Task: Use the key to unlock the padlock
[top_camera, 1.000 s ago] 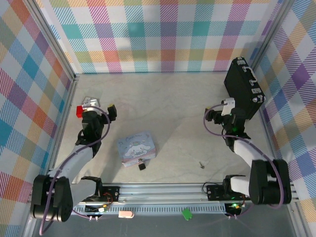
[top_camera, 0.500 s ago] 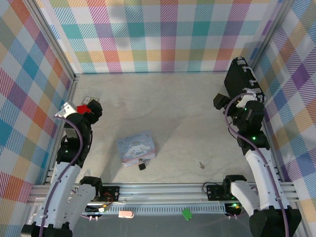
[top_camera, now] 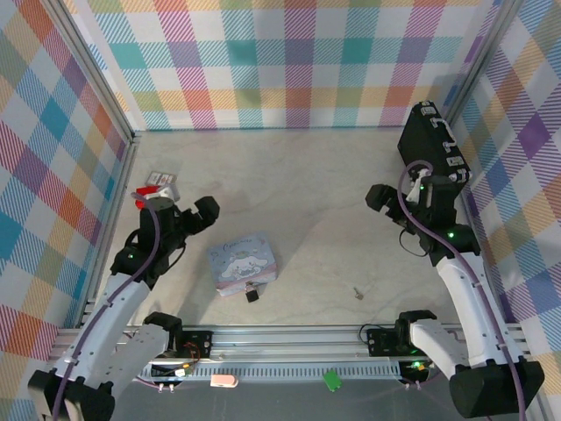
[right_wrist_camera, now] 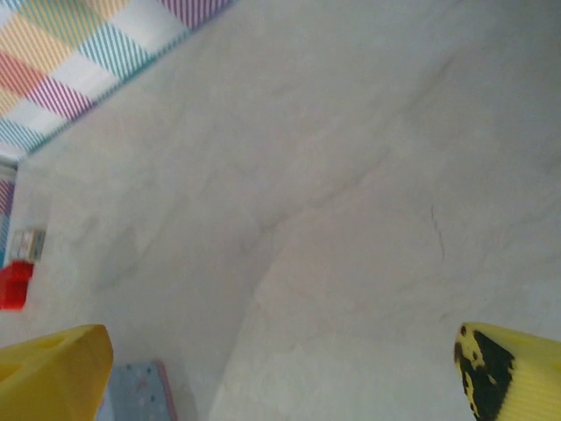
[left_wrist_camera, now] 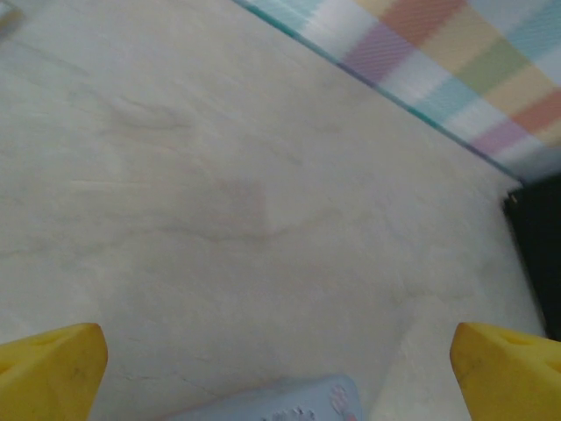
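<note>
The padlock [top_camera: 252,294] is a tiny black block at the near edge of the pastel cartoon tin [top_camera: 244,261]. To its right the small grey key [top_camera: 357,292] lies alone on the pale table. My left gripper [top_camera: 195,226] hangs open just left of the tin, nothing between its yellow fingers [left_wrist_camera: 48,368]. The tin's corner [left_wrist_camera: 289,403] shows low in the left wrist view. My right gripper [top_camera: 393,219] is open and empty too, above and right of the key, beside the black case [top_camera: 431,158]. One right fingertip [right_wrist_camera: 513,368] is yellow and black.
The large black case with silver latches leans at the back right wall and shows as a dark edge [left_wrist_camera: 539,246]. A red plastic item [top_camera: 140,195] [right_wrist_camera: 13,285] and a small white piece [top_camera: 162,184] lie by the left wall. Plaid walls enclose the table.
My left gripper swung from the left wall toward the tin. My right gripper rose. Padlock, key and tin did not move.
</note>
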Action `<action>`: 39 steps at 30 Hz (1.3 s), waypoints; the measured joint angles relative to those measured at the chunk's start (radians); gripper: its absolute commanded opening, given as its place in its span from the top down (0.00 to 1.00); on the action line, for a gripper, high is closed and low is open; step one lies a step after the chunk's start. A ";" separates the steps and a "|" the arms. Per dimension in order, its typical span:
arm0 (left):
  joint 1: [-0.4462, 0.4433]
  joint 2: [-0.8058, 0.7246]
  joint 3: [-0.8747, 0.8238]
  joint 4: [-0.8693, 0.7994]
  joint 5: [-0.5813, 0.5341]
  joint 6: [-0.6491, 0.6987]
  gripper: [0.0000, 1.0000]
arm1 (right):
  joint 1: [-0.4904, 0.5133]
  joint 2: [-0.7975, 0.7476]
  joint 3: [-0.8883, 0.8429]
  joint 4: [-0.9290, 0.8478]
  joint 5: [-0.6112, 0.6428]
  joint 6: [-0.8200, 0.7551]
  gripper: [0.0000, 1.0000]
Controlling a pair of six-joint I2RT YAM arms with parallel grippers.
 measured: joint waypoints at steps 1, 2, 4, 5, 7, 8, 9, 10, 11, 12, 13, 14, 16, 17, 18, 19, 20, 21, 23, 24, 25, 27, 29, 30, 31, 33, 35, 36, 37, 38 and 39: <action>-0.032 0.000 0.000 0.000 -0.013 0.006 0.00 | 0.022 0.006 0.004 -0.025 0.010 0.003 0.01; -0.064 0.001 0.000 0.000 -0.025 0.011 0.00 | 0.043 0.014 0.007 -0.047 0.017 0.007 0.01; -0.121 0.010 0.000 0.002 -0.050 0.023 0.00 | 0.087 0.034 0.008 -0.086 0.035 0.021 0.01; -0.141 0.018 0.000 0.003 -0.058 0.026 0.00 | 0.106 0.045 0.008 -0.103 0.042 0.025 0.01; -0.176 0.041 -0.002 0.006 -0.074 0.032 0.00 | 0.145 0.071 0.008 -0.135 0.061 0.034 0.01; -0.186 0.050 -0.005 0.007 -0.079 0.033 0.00 | 0.156 0.079 0.008 -0.146 0.065 0.037 0.02; -0.194 0.058 -0.008 0.009 -0.084 0.033 0.00 | 0.167 0.089 0.008 -0.158 0.070 0.042 0.02; -0.201 0.065 -0.013 0.010 -0.089 0.033 0.00 | 0.173 0.098 0.008 -0.168 0.073 0.049 0.03; -0.207 0.069 -0.017 0.013 -0.090 0.033 0.00 | 0.175 0.108 0.008 -0.178 0.076 0.054 0.04; -0.211 0.072 -0.020 0.018 -0.090 0.033 0.00 | 0.176 0.117 0.008 -0.186 0.078 0.059 0.05; -0.215 0.076 -0.022 0.024 -0.090 0.033 0.00 | 0.179 0.126 0.007 -0.193 0.080 0.064 0.06; -0.220 0.083 -0.023 0.031 -0.090 0.033 0.00 | 0.183 0.135 0.005 -0.201 0.081 0.074 0.07; -0.231 0.101 -0.023 0.043 -0.090 0.033 0.00 | 0.194 0.150 -0.005 -0.213 0.086 0.087 0.09; -0.236 0.111 -0.023 0.050 -0.090 0.033 0.00 | 0.202 0.157 -0.014 -0.218 0.087 0.094 0.10; -0.241 0.120 -0.023 0.054 -0.090 0.034 0.00 | 0.208 0.163 -0.022 -0.224 0.087 0.100 0.11; -0.247 0.131 -0.023 0.058 -0.090 0.034 0.00 | 0.215 0.169 -0.031 -0.231 0.088 0.106 0.13; -0.252 0.139 -0.023 0.059 -0.090 0.034 0.00 | 0.221 0.176 -0.040 -0.239 0.087 0.113 0.15; -0.257 0.146 -0.023 0.061 -0.090 0.033 0.00 | 0.225 0.182 -0.048 -0.245 0.087 0.118 0.17; -0.269 0.157 -0.023 0.072 -0.092 0.033 0.00 | 0.236 0.190 -0.068 -0.261 0.086 0.134 0.22; -0.274 0.160 -0.023 0.079 -0.095 0.033 0.00 | 0.241 0.193 -0.077 -0.270 0.085 0.140 0.24; -0.278 0.163 -0.023 0.086 -0.098 0.032 0.00 | 0.249 0.195 -0.087 -0.280 0.083 0.152 0.27; -0.283 0.163 -0.024 0.093 -0.103 0.032 0.00 | 0.267 0.197 -0.103 -0.299 0.079 0.175 0.31; -0.286 0.164 -0.028 0.109 -0.110 0.029 0.00 | 0.291 0.197 -0.116 -0.321 0.080 0.211 0.36; -0.286 0.164 -0.029 0.111 -0.114 0.029 0.00 | 0.302 0.197 -0.121 -0.328 0.080 0.227 0.39; -0.286 0.164 -0.030 0.113 -0.117 0.028 0.00 | 0.317 0.197 -0.130 -0.336 0.080 0.257 0.41; -0.286 0.164 -0.034 0.114 -0.124 0.028 0.00 | 0.349 0.197 -0.153 -0.346 0.082 0.315 0.44; -0.288 0.164 -0.040 0.116 -0.129 0.027 0.00 | 0.385 0.197 -0.187 -0.352 0.082 0.385 0.45; -0.290 0.164 -0.042 0.116 -0.132 0.027 0.00 | 0.401 0.197 -0.200 -0.354 0.082 0.415 0.45; -0.291 0.164 -0.043 0.116 -0.132 0.025 0.00 | 0.418 0.197 -0.215 -0.354 0.083 0.451 0.46; -0.291 0.164 -0.043 0.116 -0.132 0.025 0.00 | 0.433 0.197 -0.227 -0.355 0.084 0.482 0.47; -0.291 0.164 -0.043 0.116 -0.134 0.025 0.00 | 0.444 0.197 -0.236 -0.354 0.084 0.509 0.47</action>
